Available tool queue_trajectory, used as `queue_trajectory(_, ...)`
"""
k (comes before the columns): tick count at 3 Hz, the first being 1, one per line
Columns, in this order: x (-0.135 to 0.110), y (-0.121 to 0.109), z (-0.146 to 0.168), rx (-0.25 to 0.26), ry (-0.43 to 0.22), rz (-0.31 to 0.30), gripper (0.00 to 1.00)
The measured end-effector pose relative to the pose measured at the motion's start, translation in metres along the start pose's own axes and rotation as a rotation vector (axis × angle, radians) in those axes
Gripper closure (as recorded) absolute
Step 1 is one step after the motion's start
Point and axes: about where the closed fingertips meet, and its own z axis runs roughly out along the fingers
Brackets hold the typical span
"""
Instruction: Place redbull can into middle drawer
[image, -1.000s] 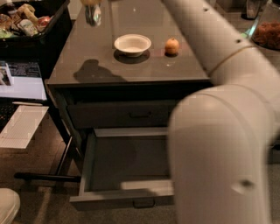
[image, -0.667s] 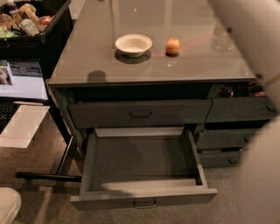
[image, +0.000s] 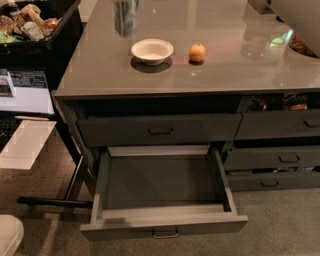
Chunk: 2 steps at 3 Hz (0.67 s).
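Open middle drawer (image: 162, 184); redbull can (image: 125, 18) blurred; gripper off-frame.

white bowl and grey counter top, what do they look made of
Small round white bowl: smooth, opaque, probably ceramic or plastic. Flat grey counter top: glossy, maybe glass or lacquer; it mirrors lights. The gripper is out of view.

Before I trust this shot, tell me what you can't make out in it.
Claw: out of the camera view; only a pale bit of arm shows, top right corner.
Slim silver and blue drinks can: blurred, its top cut off by the upper edge.
Open wide dark grey drawer: floor strip nearest the front hidden by its own front wall.
Dark gap under the tabletop, right: contents too dim to name.
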Motion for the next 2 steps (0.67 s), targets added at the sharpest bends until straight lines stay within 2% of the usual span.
queue_trajectory(1,0.114,0.014,-0.005,0.007,0.289,0.118,1.0)
queue_trajectory(2,0.206,0.023,-0.022,0.05,0.474,0.238,1.0)
